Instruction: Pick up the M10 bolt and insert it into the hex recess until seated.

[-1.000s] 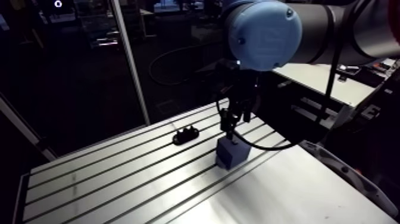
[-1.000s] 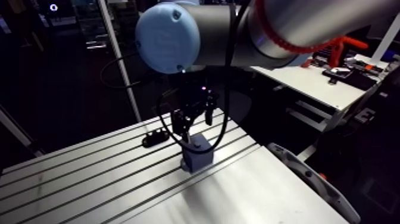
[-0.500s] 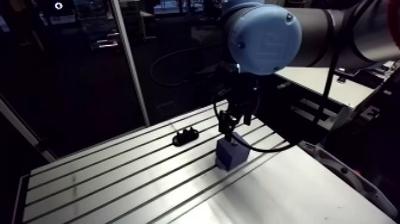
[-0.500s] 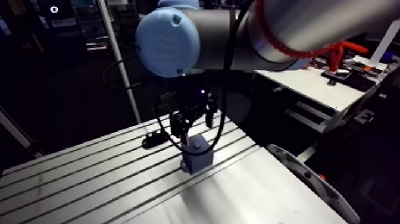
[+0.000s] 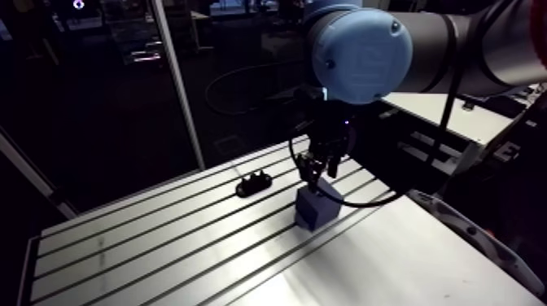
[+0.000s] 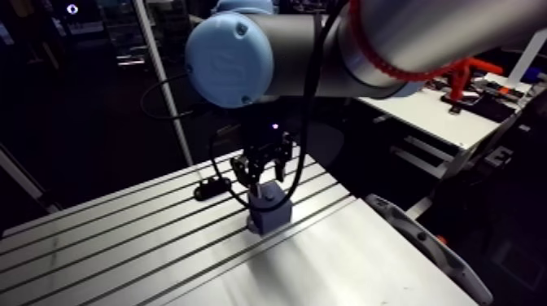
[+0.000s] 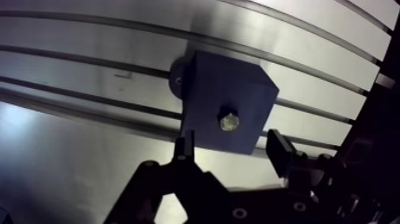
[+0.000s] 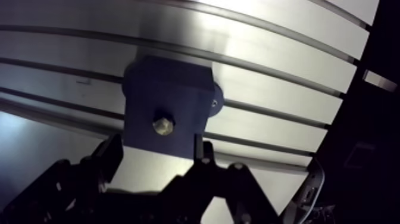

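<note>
— What is that on the left of the table [image 5: 122, 244]?

— A small black piece [image 5: 253, 185], lying across a slot toward the far side. I cannot tell what it is. It sits well apart from my work, so I let it be.

— And to the right of it?

— The blue block [image 7: 226, 101]. It stands square over the slots, with a round tab [image 7: 177, 80] at its foot. I take that tab for its fixing, so the block does not slide when something is pushed down into it.

— Where is the bolt?

— The bolt [image 7: 229, 121] stands upright in the middle of the block's top face. Only its head shows: small, six-sided, a dull pale metal against the dark blue. The shank is hidden inside the block. The head stands well proud of the face, so I judge it not seated, though I cannot see how deep it goes.

— And your pincer?

— My pincer [image 7: 231, 143] hangs just above the block, released and grasping nothing. The fingers [image 7: 280, 149] stand wide, one to each side of the head and touching neither it nor the block. I judge that this spread lets me come down around the bolt's head to grip it.
</note>
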Robot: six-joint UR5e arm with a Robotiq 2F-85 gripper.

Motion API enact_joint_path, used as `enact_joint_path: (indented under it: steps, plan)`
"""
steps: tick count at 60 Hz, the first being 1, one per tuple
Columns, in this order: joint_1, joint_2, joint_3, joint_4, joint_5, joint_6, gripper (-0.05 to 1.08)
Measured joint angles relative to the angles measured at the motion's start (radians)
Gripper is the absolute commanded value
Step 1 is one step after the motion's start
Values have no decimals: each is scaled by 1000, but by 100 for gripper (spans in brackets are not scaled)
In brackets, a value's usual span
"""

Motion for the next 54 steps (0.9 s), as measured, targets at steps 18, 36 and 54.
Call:
enact_joint_path:
  steps: [18, 36, 54]
  plan:
    - [-4, 21, 3, -28, 2, 6, 43]
    - [-6, 24, 10, -34, 10, 17, 47]
    - [-7, 24, 14, -35, 12, 22, 50]
